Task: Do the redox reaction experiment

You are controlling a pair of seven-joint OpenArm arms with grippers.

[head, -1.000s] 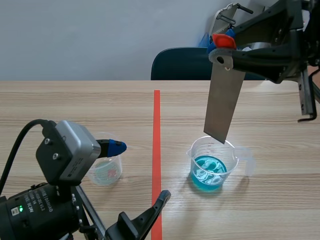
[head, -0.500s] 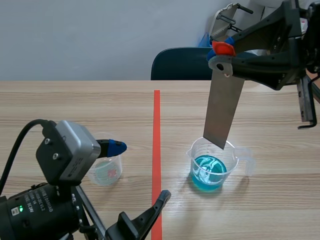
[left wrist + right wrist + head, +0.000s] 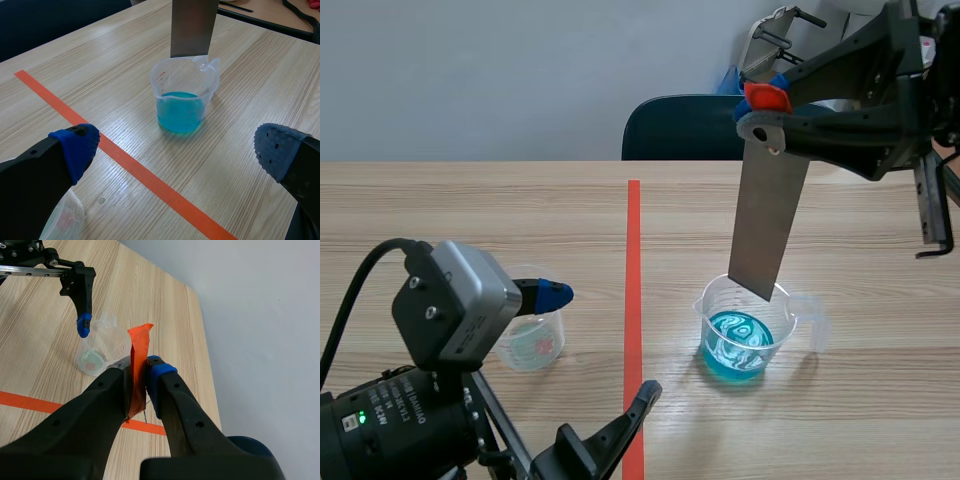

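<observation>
Above the right half of the table, the right gripper hung with its jaws clamped on the top end of a grey metal strip. That end was wrapped in orange tape, as the right wrist view showed. The strip hung nearly upright. Its lower edge sat at about the rim of the cup of blue liquid, over the cup's mouth and not yet down in the liquid, as far as the left wrist view showed. Holding it by the very top probably kept the fingers clear of the liquid and left the bare metal free to go in, which I judge the dipping step called for.

The left gripper sat low on the other side of the orange line, jaws wide with nothing between them. One blue fingertip was just beside a small cup that held only a thin film at the bottom. It looked parked there, out of the way of the strip.

Counted: two clear cups, one metal strip, two grippers, one orange line on the table and one dark chair behind the far edge.
</observation>
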